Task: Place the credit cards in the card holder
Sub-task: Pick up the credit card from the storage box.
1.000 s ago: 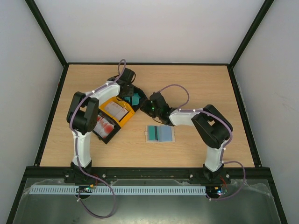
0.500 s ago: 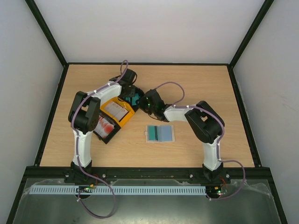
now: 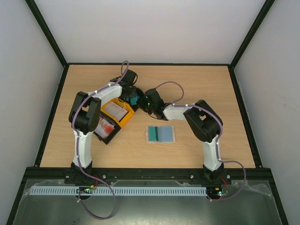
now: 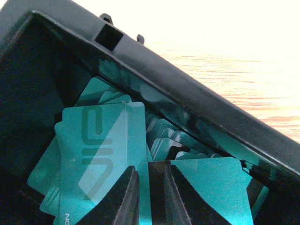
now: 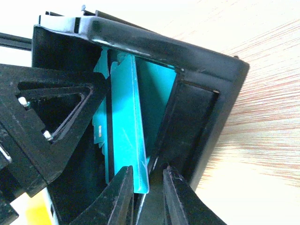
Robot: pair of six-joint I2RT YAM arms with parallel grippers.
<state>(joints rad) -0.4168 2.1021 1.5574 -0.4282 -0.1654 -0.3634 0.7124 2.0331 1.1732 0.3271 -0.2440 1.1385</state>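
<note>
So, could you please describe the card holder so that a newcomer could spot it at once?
On the wooden table, look at the bare wood near the middle. The card holder lies flat there, alone, right of the yellow bin. Unlike that bin, it is thin and pale, showing teal and bluish panels.

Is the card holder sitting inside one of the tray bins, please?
No, the card holder lies on the wooden table, well apart from the yellow bin.
</note>
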